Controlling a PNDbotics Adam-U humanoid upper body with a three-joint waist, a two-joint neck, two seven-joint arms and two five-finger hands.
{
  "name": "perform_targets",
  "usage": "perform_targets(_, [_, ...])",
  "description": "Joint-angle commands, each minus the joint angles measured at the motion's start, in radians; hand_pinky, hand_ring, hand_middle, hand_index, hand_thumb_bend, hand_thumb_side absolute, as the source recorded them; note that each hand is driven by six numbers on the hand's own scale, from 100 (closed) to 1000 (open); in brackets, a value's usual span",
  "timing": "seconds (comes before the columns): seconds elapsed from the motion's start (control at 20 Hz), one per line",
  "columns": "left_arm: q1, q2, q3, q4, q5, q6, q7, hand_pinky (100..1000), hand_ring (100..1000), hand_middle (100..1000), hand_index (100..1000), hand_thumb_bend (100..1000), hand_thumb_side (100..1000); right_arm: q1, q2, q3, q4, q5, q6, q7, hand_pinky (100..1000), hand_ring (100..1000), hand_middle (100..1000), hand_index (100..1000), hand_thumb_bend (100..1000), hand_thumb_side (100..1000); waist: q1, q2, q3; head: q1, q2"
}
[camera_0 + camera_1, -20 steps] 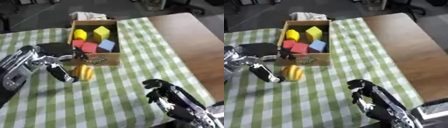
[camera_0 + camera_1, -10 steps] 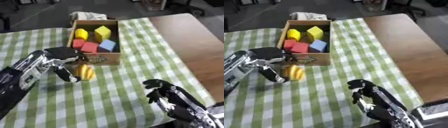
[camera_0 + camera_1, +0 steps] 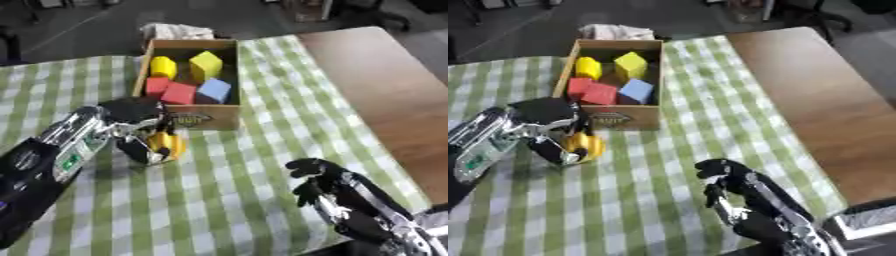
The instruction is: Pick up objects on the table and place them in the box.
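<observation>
A small yellow-orange object [image 3: 166, 143] lies on the green checked cloth just in front of the cardboard box [image 3: 206, 118]. My left hand [image 3: 131, 120] is curled round it, fingers on its near and left sides. The box holds yellow blocks [image 3: 206, 64], red blocks [image 3: 178, 92] and a light blue block [image 3: 213, 90]. My right hand [image 3: 328, 187] rests at the lower right with its fingers curled, holding nothing.
A white crumpled cloth [image 3: 178, 31] lies behind the box. Bare brown tabletop [image 3: 385, 85] runs along the right of the checked cloth [image 3: 227, 200]. The floor beyond the far edge is dark.
My left arm has swung further in over the cloth and its fingers have closed round the yellow-orange object. The right hand has not moved.
</observation>
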Motion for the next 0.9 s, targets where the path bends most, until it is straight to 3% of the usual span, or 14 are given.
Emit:
perform_targets(0.05, [-0.045,0.083,0.054,-0.152,0.08,0.04,0.005,489,409,372,588,100,236,-0.006,-0.009,-0.005,-0.014,0.002,0.001,-0.002,685,494,824,751,100,478,0.0,-0.014,0.003,-0.004,0.004])
perform_targets(0.25, [-0.114,0.099,0.093,-0.185,0.079,0.104,0.036,503,419,383,601,178,225,-0.005,-0.009,-0.003,-0.012,0.002,0.001,0.0,685,494,824,751,100,478,0.0,-0.017,0.001,-0.002,0.004])
perform_targets(0.4, [-0.17,0.03,0.097,-0.037,-0.004,0.126,0.084,514,429,393,612,194,227,-0.006,-0.009,-0.001,-0.013,0.0,0.001,0.002,684,494,824,751,100,478,-0.002,-0.019,-0.008,0.005,0.004])
perform_targets(0.65, [-0.24,-0.124,0.145,0.294,-0.147,0.123,0.209,507,433,394,617,129,218,-0.011,-0.004,0.005,-0.016,-0.007,0.003,0.007,684,494,824,751,100,478,-0.009,-0.016,-0.029,0.022,0.004])
perform_targets(0.9, [-0.271,-0.189,0.193,0.468,-0.219,0.132,0.31,565,506,483,697,144,237,-0.016,-0.003,0.009,-0.016,-0.012,0.005,0.011,684,494,824,750,100,478,-0.008,-0.017,-0.036,0.032,0.004])
